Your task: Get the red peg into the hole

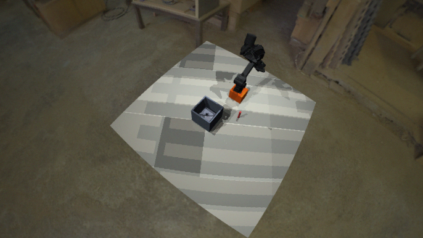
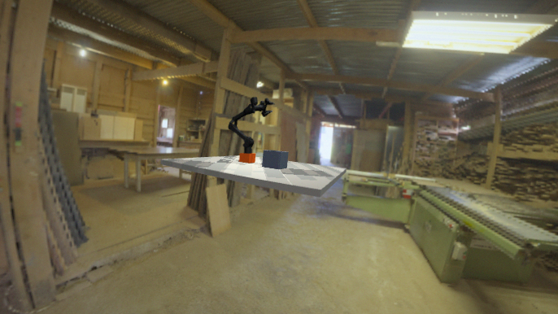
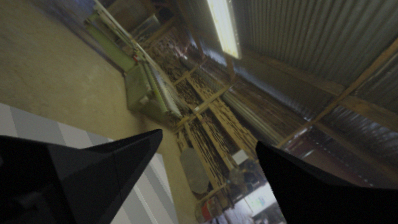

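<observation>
The red peg (image 1: 239, 114) is small and appears to stand upright on the table, beside the box and apart from it. I cannot make it out in the exterior view or the wrist view. The dark grey-blue open box (image 1: 200, 121) (image 2: 275, 159) stands on the table. The lighter plate (image 1: 210, 117) at its bottom shows a dark hole near the middle, with no peg in it. My gripper (image 2: 271, 109) (image 3: 208, 139) is open and empty, raised high above the table and pointing outward. Its two black fingers stand wide apart in the wrist view.
The orange base block (image 1: 238, 96) (image 2: 247, 158) of the arm stands near the box and the peg. The striped grey and white table top (image 1: 234, 160) (image 2: 302, 182) ends in a free edge on all sides. Part of it shows at the lower left of the wrist view.
</observation>
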`<state>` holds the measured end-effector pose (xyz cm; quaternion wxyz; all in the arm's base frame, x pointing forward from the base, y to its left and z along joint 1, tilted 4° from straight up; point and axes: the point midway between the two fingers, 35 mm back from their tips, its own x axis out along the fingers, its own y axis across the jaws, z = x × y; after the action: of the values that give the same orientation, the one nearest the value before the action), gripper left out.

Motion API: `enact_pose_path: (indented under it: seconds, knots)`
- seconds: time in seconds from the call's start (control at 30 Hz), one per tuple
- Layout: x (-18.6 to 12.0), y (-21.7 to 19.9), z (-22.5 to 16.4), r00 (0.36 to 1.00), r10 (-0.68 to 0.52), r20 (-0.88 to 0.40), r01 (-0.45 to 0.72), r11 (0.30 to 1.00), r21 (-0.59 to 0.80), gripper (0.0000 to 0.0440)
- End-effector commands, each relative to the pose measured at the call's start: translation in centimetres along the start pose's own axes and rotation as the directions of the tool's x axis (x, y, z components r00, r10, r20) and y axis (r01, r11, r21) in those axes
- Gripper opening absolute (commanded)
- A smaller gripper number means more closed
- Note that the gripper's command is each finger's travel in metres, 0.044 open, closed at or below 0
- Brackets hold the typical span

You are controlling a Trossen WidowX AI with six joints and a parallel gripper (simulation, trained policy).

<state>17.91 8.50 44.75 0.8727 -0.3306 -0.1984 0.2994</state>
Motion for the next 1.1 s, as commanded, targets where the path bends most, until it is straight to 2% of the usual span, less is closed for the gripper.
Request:
enact_pose_path:
  seconds: [0.0, 0.23, 0.47, 0.77, 1.07]
  knots:
    - [0.3, 0.1, -0.7, 0.999, 0.007, -0.031, -0.004, 0.996, 0.094, 0.0440]
    - [0.9, 0.8, -2.7, 0.993, 0.047, -0.109, -0.011, 0.949, 0.316, 0.0440]
    - [1.3, 1.8, -4.6, 0.977, 0.102, -0.189, 0.011, 0.856, 0.517, 0.0440]
    - [1.6, 3.6, -7.2, 0.938, 0.188, -0.290, 0.086, 0.686, 0.723, 0.0440]
    - [1.5, 5.6, -9.6, 0.877, 0.289, -0.384, 0.214, 0.482, 0.850, 0.0440]
